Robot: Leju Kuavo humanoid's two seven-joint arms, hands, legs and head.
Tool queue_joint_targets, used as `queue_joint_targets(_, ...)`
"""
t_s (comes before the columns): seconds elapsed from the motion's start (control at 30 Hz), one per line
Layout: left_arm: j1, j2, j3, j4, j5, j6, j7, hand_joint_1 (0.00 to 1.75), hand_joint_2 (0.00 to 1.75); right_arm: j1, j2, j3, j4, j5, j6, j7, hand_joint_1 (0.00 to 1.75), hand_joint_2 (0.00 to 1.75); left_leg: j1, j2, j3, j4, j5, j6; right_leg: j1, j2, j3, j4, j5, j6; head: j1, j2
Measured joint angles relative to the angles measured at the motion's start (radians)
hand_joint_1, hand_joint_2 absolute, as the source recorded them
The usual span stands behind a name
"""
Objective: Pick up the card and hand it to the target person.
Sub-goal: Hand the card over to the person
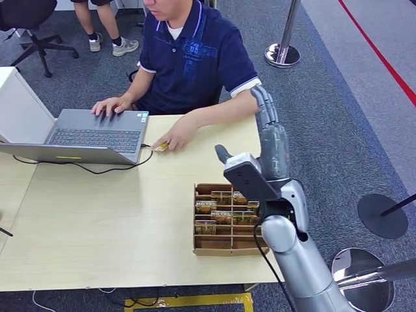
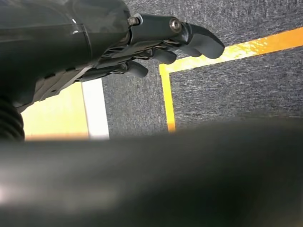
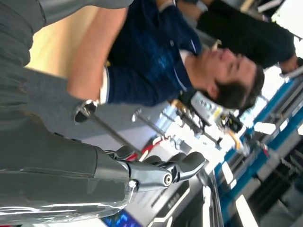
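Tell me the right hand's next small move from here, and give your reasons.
Probably draw the right hand back and lower it toward the wooden card tray. The hand is raised near the person's arm with its fingers extended and nothing in them, and the person's hand already holds a card on the table. That handover looks done; more cards stand in the tray.

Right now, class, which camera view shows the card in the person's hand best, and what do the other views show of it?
The head view: the card lies pinched under the person's hand on the table, beside the laptop. The right wrist view gives the person's arm and shirt, not the card. The left wrist view looks at carpet and floor tape.
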Motion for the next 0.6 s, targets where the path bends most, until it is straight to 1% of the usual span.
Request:
queue_joint_targets(0.1,0.001,0.000,0.001,0.000,0.000,0.003,0.000,0.00,0.00,0.047,-0.016,-0.061,-0.064,0.005,-0.044,0.000,0.00,1.75,0.000,0.000,0.000,0.000,0.000,0.000,0.000,0.000,0.000,0.000,0.000,0.000,0.000,0.000)
queue_joint_targets(0.2,0.003,0.000,0.002,0.000,0.000,0.006,-0.001,0.00,0.00,0.108,-0.030,-0.154,-0.102,-0.013,-0.084,0.000,0.00,1.75,0.000,-0.001,0.000,0.000,0.000,0.000,0.000,-0.001,0.000,0.000,0.000,0.000,0.000,0.000)
queue_joint_targets(0.27,0.003,0.000,0.003,0.000,0.000,0.006,-0.002,0.00,0.00,0.144,-0.035,-0.224,-0.108,-0.032,-0.091,-0.001,0.00,1.75,0.000,-0.001,0.000,0.000,0.000,0.000,0.000,-0.001,0.000,0.000,0.000,0.000,0.000,0.000)
queue_joint_targets(0.37,0.002,0.000,0.003,0.000,0.000,0.006,-0.003,0.00,0.00,0.173,-0.037,-0.340,-0.084,-0.067,-0.076,0.018,0.00,1.75,0.000,-0.001,0.000,0.000,0.000,0.000,0.000,-0.001,0.000,0.000,0.000,0.000,0.000,0.000)
queue_joint_targets(0.43,0.002,0.000,0.003,0.000,0.000,0.005,-0.003,0.00,0.00,0.174,-0.039,-0.436,-0.020,-0.103,-0.044,0.031,0.00,1.75,0.000,-0.001,0.000,0.000,0.000,0.000,0.000,-0.001,0.001,0.000,0.000,0.000,0.000,0.000)
queue_joint_targets(0.5,0.002,0.000,0.003,0.000,0.000,0.002,-0.003,0.00,0.00,0.167,-0.047,-0.532,0.083,-0.142,-0.007,0.039,0.00,1.75,0.000,-0.002,0.000,0.000,0.000,0.000,0.000,-0.002,0.001,0.000,0.000,0.000,0.000,0.000)
queue_joint_targets(0.6,0.002,0.000,0.003,0.000,-0.001,-0.002,0.001,0.00,0.00,0.140,-0.076,-0.664,0.317,-0.183,0.019,0.002,0.00,1.75,0.000,-0.003,0.000,0.000,0.000,0.000,-0.001,-0.004,0.002,-0.001,0.000,0.000,0.000,0.000)
